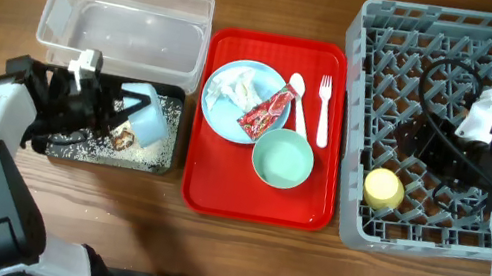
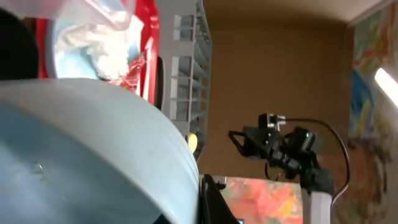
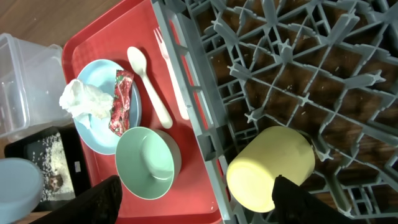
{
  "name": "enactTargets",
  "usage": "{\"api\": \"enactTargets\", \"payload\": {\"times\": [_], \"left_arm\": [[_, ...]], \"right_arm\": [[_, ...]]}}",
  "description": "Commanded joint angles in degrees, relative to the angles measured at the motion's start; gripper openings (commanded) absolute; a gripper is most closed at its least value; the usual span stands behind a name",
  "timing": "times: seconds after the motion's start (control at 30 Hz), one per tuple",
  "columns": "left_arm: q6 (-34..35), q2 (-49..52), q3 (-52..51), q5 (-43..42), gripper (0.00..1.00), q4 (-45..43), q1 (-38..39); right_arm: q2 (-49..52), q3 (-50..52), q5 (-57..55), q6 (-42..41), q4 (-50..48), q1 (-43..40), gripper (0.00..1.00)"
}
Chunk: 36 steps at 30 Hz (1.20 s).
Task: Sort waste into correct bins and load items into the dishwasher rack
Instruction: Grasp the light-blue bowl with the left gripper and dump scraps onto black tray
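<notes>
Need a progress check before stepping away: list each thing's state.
clear plastic tub, empty.
black tray, holds rice grains and brown scraps.
pale blue bowl, tipped over the black tray, held by left gripper.
light blue plate, on red serving tray, bearing napkin and wrapper.
teal bowl, upright, empty.
spoon and fork, lying on the red serving tray.
yellow cup, tilted in the dishwasher rack.
right gripper, open, empty.

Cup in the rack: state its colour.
The cup is pale yellow, clearest in the right wrist view.
</notes>
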<state>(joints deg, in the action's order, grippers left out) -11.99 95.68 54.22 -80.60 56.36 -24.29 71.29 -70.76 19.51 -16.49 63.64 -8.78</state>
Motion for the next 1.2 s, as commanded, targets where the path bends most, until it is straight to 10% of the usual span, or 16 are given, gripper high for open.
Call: {"api": "enactTargets", "payload": {"times": [0.0, 0.07, 0.2, 0.37, 0.57, 0.63, 0.77, 1.03, 1.17], "left_arm": [[-9.53, 0.33, -0.04, -5.25, 0.04, 3.34, -0.83], [2.12, 1.29, -0.11, -5.73, 0.04, 3.32, -1.31], [-0.85, -5.01, 0.52, 1.20, 0.04, 6.93, 9.33], [34.75, -12.09, 0.61, 41.77, 0.04, -14.69, 41.07], [48.48, -6.23, 0.59, 85.66, 0.10, -17.92, 69.66], [48.43, -6.60, 2.10, 85.79, 0.40, -18.10, 71.73], [43.50, -8.66, 18.18, 91.14, 0.62, -8.63, 68.43], [34.64, 14.10, 18.78, 93.66, 0.86, -33.46, 54.71], [34.67, 21.86, 18.78, 93.70, 0.67, -35.78, 54.69]], "right_arm": [[-0.92, -0.90, 1.14, -0.02, 0.04, 0.24, 0.79], [-0.90, -0.90, 1.11, -0.02, 0.00, 0.24, 0.79], [-0.90, -0.90, 1.14, -0.04, -0.15, 0.24, 0.79], [-0.90, -0.90, 1.11, -0.15, -0.20, 0.24, 0.79], [-0.90, -0.90, 1.14, -0.15, -0.35, 0.24, 0.80], [-0.90, -0.90, 1.11, -0.13, -0.33, 0.24, 0.80], [-0.90, -0.90, 1.11, -0.04, -0.39, 0.24, 0.81], [-0.90, -0.90, 1.14, -0.20, -0.63, 0.24, 0.82], [-0.90, -0.87, 1.14, -0.20, -0.37, 0.24, 0.82]]}}
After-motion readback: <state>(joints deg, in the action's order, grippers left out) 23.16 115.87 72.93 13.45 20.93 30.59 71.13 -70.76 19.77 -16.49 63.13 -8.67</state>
